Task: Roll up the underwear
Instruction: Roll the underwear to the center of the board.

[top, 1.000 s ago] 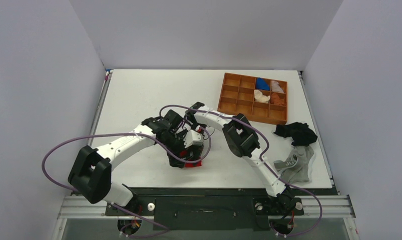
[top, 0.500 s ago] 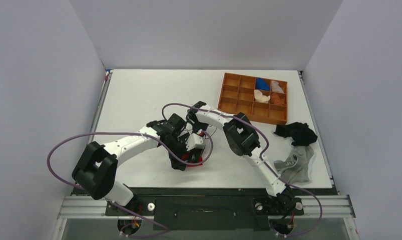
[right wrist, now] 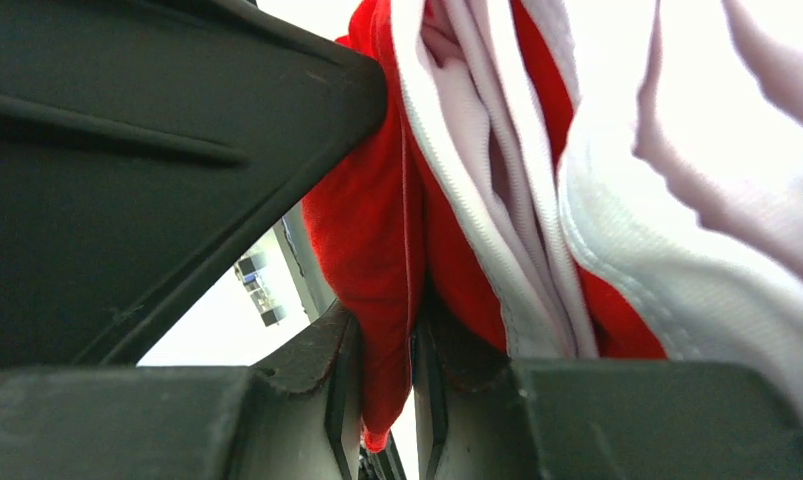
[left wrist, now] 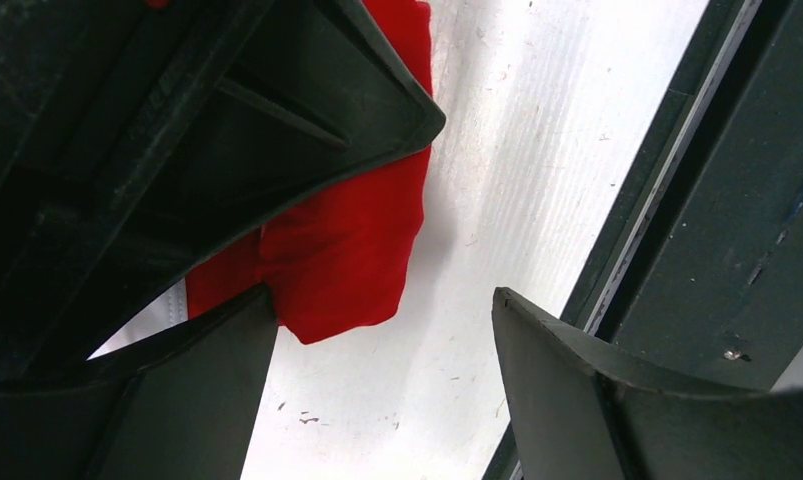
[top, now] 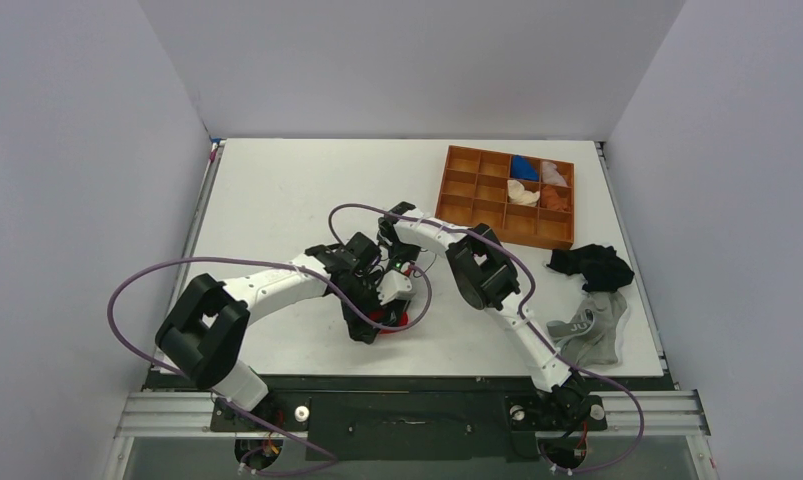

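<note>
The underwear [top: 397,321] is a bright red bundle with white trim, lying near the table's front edge under both wrists. In the right wrist view my right gripper [right wrist: 389,345] is shut on a fold of the red fabric [right wrist: 372,230], with the white-trimmed waistband [right wrist: 537,200] bunched to its right. From above, the right gripper [top: 396,289] hangs just over the bundle. My left gripper [left wrist: 382,300] stands open low over the table, and the red cloth's end reaches into the gap between its fingers. The left gripper [top: 368,326] sits at the bundle's left side.
A brown compartment tray [top: 469,190] at the back right holds blue, white and orange cloth items. A black garment [top: 590,266] and a grey garment [top: 589,335] lie at the right edge. The dark front rail [left wrist: 717,250] runs close beside the left gripper.
The left arm has moved down, bringing its gripper lower beside the red bundle. The right gripper keeps its hold and has hardly moved.
</note>
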Motion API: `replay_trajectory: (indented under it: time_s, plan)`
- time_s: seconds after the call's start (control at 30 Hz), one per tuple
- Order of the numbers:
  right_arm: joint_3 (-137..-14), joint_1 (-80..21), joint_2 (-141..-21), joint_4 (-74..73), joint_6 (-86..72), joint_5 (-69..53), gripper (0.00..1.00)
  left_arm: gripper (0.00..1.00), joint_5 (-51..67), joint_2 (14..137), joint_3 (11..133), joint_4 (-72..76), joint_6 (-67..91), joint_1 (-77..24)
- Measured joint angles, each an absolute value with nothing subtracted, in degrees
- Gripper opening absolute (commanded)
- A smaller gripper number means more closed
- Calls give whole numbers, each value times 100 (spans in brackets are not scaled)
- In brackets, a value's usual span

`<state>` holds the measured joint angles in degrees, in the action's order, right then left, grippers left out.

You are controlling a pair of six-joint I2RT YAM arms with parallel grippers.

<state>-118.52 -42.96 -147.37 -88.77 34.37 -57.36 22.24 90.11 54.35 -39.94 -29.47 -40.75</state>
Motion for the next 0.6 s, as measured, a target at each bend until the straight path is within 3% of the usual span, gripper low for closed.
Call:
replay_trajectory:
  time_s: [0.6]
  plan:
    - [-11878,-4294,-14757,-8982,3758,-5793,0,77,1973,8820,5227,-3695,-2788,-4204]
